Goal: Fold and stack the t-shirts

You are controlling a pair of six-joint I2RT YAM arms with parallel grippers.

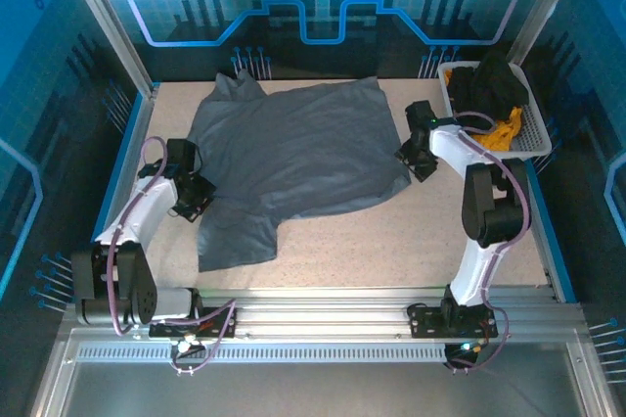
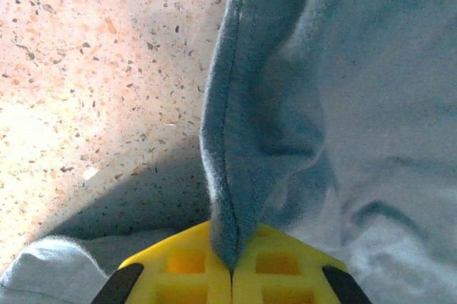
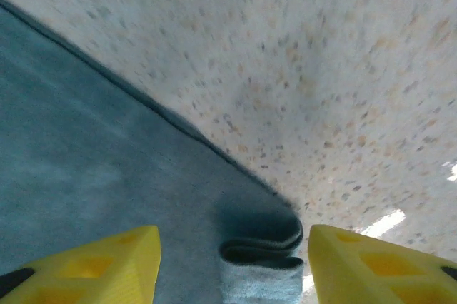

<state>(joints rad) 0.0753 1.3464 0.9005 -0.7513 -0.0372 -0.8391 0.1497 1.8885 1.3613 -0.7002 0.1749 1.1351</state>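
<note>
A large slate-grey t-shirt (image 1: 293,158) lies spread and rumpled across the middle of the table. My left gripper (image 1: 201,197) sits at the shirt's left edge, its yellow fingers (image 2: 178,268) shut on a raised fold of the grey cloth (image 2: 235,175). My right gripper (image 1: 411,158) hovers at the shirt's right corner, open, with the folded corner of the cloth (image 3: 260,247) lying between its yellow fingers (image 3: 107,265) and untouched. A black t-shirt (image 1: 489,84) and an orange-yellow one (image 1: 504,130) lie in the white basket (image 1: 533,138).
The white slatted basket stands at the back right, close behind the right arm. Blue walls and metal posts fence the table. Bare speckled tabletop (image 1: 391,241) stretches in front of the grey shirt.
</note>
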